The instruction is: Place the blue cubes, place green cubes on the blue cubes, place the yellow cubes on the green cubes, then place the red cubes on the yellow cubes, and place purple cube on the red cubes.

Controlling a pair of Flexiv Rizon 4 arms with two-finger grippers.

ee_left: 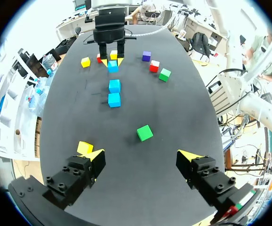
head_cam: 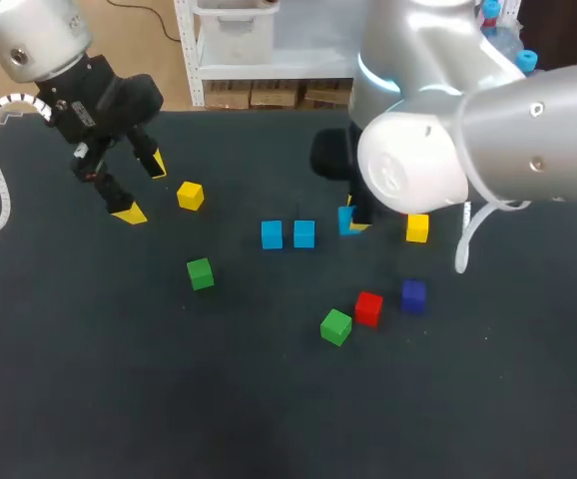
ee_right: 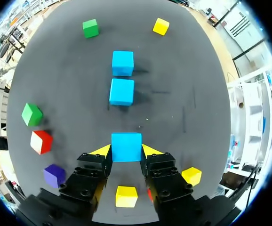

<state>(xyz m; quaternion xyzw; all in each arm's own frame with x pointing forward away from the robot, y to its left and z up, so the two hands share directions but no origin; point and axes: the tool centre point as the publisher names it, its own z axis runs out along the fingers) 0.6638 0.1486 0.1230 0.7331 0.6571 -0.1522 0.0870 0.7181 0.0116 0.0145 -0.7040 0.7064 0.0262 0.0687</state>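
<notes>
My right tool (ee_right: 126, 150) is clenched on a third blue cube (ee_right: 126, 146), pinching two opposite flat faces. It is low at the dark bench (head_cam: 119, 399), in line with two blue cubes (ee_right: 122, 91) sitting side by side. The cube looks light, rigid and smooth, so a centred hold suits it. My left tool (ee_left: 141, 154) hangs released near a yellow cube (ee_left: 84, 148).

We look down on a wide table (head_cam: 269, 409) topped in matte black. Its surface fills nearly the whole head view and ends in a straight far edge. Even light from overhead falls across it, leaving only short, soft shadows. From both wrist views we see the same dark top, dotted with a few pale flecks and faintly marked in places.
</notes>
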